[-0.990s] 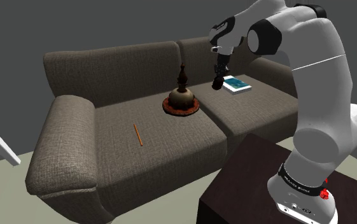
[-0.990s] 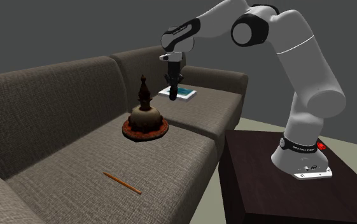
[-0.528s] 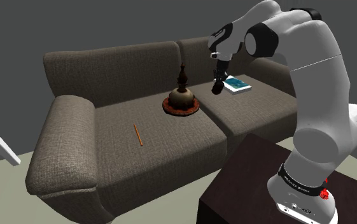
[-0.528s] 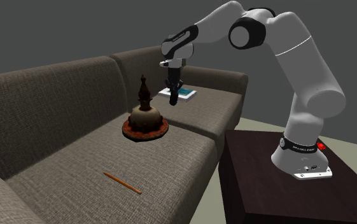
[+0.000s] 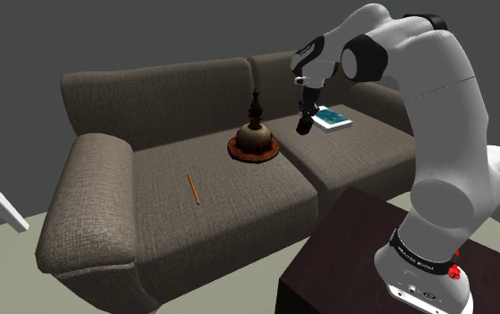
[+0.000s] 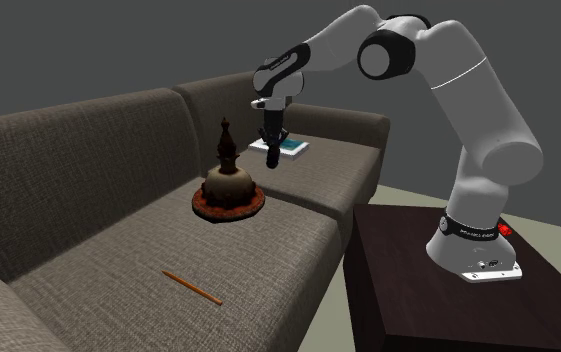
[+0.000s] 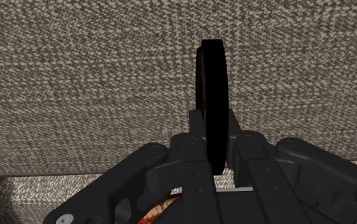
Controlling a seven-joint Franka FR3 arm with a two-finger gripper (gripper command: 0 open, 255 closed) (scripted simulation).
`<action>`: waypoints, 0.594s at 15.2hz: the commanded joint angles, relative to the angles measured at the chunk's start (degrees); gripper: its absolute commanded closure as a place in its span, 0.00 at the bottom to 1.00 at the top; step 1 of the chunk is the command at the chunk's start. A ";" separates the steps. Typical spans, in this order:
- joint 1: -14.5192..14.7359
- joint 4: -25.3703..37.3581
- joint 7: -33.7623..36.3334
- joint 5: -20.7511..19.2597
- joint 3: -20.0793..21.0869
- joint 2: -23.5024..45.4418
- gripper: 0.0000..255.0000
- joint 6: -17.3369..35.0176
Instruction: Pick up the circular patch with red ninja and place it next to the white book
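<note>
The sofa (image 5: 150, 169) is showing a speckled grey-brown weave — the patch (image 7: 212, 95) is reading black with a dark red side, the book (image 5: 332, 119) is flashing teal on white — the stick (image 5: 193, 189) is glowing orange.

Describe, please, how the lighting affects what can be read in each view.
Shoulder view: dim, even light; the sofa reads well, the patch in the end effector is just a dark blob. Second exterior view: equally dim, the domed ornament dark, with no glare. Wrist view: sofa weave crisp, but the patch, seen edge-on, is almost black, so its face cannot be read.
</note>
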 commanded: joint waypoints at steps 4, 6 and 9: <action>0.00 0.00 0.00 0.00 0.00 0.00 0.00 0.01; 0.00 0.00 0.00 0.00 0.00 0.00 0.00 0.01; -0.17 1.73 0.53 -0.80 -0.54 -1.35 0.00 -2.95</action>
